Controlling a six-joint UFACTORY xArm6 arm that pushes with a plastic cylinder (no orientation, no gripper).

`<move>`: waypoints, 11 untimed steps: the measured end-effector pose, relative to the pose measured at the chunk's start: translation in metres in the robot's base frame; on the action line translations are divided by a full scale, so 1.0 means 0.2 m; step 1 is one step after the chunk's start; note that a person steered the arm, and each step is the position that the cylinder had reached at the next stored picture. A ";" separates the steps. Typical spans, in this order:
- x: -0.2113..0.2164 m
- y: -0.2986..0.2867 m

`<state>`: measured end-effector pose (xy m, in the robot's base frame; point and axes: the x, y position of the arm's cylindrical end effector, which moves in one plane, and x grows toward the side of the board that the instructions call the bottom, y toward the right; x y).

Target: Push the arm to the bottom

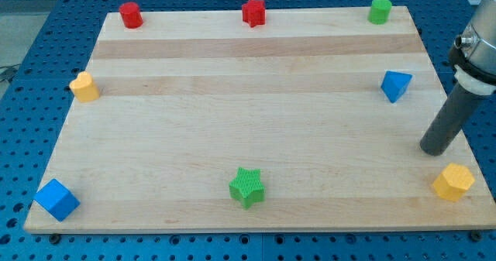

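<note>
**A:** Where does my tip sit right now?

**B:** Far over at the view's right, resting on the wooden board close to its right edge. It is a bare rod end, no jaws to open or close, and it is touching no block. The yellow hexagonal block lies just below it and slightly to the right, near but apart; the blue block, a wedge-like shape, is up and to the left, well apart.

**A:** And the task only asks that the arm itself go to the bottom. How far along would you say that is?

**B:** I'd judge it partly there. The tip is already in the lower half of the board, but a strip of wood is left between it and the bottom edge.

**A:** So the next move?

**B:** A slide toward the view's bottom. The catch is the yellow hexagonal block: going straight down may clip its left side and shove it toward the corner. Drifting a touch to the view's left while descending should pass it cleanly.

**A:** Anything else in the way?

**B:** Not nearby. The green star sits at bottom centre and the blue cube at the bottom-left corner, both well apart from the tip. The yellow block at the left edge, and the red cylinder, red star and green cylinder along the top edge, are farther off still.
</note>
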<state>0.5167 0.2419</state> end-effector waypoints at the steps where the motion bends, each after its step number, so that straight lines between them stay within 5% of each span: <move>1: 0.00 0.00; 7: -0.14 -0.18; 8: -0.08 -0.34; 11: 0.50 -0.86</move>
